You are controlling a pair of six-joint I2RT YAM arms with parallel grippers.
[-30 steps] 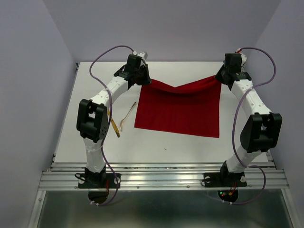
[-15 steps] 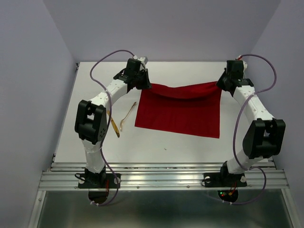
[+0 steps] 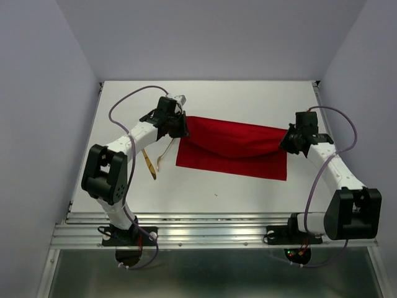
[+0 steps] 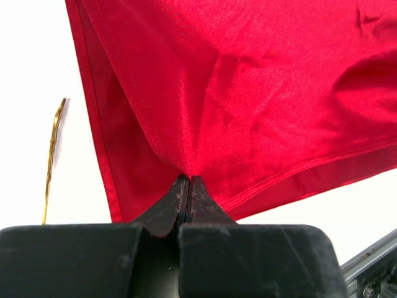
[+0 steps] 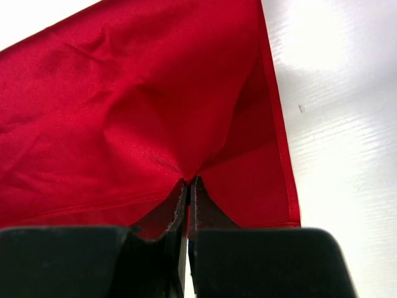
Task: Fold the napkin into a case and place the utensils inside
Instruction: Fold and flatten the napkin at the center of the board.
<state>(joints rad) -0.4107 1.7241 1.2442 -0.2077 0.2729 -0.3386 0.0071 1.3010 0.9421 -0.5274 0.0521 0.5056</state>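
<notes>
The red napkin [image 3: 232,149] lies on the white table, its far edge lifted and drawn toward the near edge, sagging in the middle. My left gripper [image 3: 180,129] is shut on the napkin's far-left corner [image 4: 189,167]. My right gripper [image 3: 286,141] is shut on its far-right corner [image 5: 189,174]. Left of the cloth lie the utensils: a gold knife [image 3: 149,165] and a paler fork [image 3: 166,152]. In the left wrist view a thin gold utensil [image 4: 51,155] shows at the left edge. No case shape is formed.
My left arm's forearm [image 3: 133,133] crosses above the knife. The table's near edge meets a metal rail [image 3: 211,233]. Grey walls close in the left, right and far sides.
Both grippers have carried the napkin's far edge toward the near side and lower, so the raised cloth now drapes over the lower half. The utensils have not moved.
</notes>
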